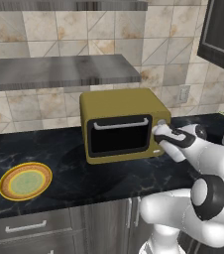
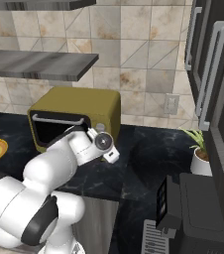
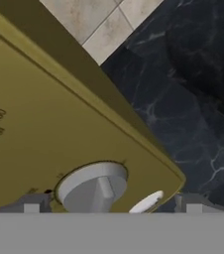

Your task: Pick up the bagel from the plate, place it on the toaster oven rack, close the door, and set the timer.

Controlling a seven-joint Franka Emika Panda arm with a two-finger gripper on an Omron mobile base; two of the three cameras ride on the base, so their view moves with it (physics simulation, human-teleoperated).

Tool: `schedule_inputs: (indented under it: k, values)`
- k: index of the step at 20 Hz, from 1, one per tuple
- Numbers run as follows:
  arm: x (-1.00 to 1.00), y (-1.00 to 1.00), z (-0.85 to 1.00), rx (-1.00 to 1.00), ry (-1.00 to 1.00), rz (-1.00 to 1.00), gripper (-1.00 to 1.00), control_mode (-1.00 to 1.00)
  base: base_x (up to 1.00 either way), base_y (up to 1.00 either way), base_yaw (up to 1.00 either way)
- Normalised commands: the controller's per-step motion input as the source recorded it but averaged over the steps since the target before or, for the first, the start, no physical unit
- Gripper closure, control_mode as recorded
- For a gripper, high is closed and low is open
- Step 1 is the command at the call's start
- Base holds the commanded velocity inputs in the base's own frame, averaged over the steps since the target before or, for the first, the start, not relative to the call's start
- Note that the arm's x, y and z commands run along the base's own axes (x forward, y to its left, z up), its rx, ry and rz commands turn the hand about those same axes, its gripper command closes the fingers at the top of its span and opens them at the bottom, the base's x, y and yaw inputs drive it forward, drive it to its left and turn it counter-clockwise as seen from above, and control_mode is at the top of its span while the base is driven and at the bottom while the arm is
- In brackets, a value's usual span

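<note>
Timer-setting looks to be the step in hand: the door (image 1: 119, 135) is shut, the plate (image 1: 25, 181) bare, the bagel presumably inside the oven. The gripper (image 3: 112, 204), fingers spread wide, straddles the grey timer knob (image 3: 91, 187). Next it must close on the knob and twist.

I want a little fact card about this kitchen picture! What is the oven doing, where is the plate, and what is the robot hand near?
oven: olive-yellow toaster oven on the dark counter, against the tiled wall
door: door shut, silver handle across its top
plate: plate on the counter left of the oven, nothing on it
bagel: cannot be seen on the plate; the oven's inside is too dark to tell
gripper: gripper open, right in front of the oven's control panel
knob: grey knob between the fingertips in the hand view
plant: potted plant at the counter's right end
</note>
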Motion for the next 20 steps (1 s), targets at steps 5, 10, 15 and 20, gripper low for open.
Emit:
schedule_inputs:
  k: [5, 10, 15, 20]
  values:
    - [0.19, -0.03, -0.17, 0.01, -0.01, 0.00, -1.00, -1.00, 0.00, 0.00, 0.00]
    - [0.11, 0.00, -0.10, 0.00, 0.00, 0.00, -1.00, -1.00, 0.00, 0.00, 0.00]
    - [0.24, 0.01, -0.20, 0.00, 0.00, -0.02, -1.00, -1.00, 0.00, 0.00, 0.00]
    - [0.29, 0.14, -0.22, 0.00, 0.00, -0.05, -1.00, -1.00, 0.00, 0.00, 0.00]
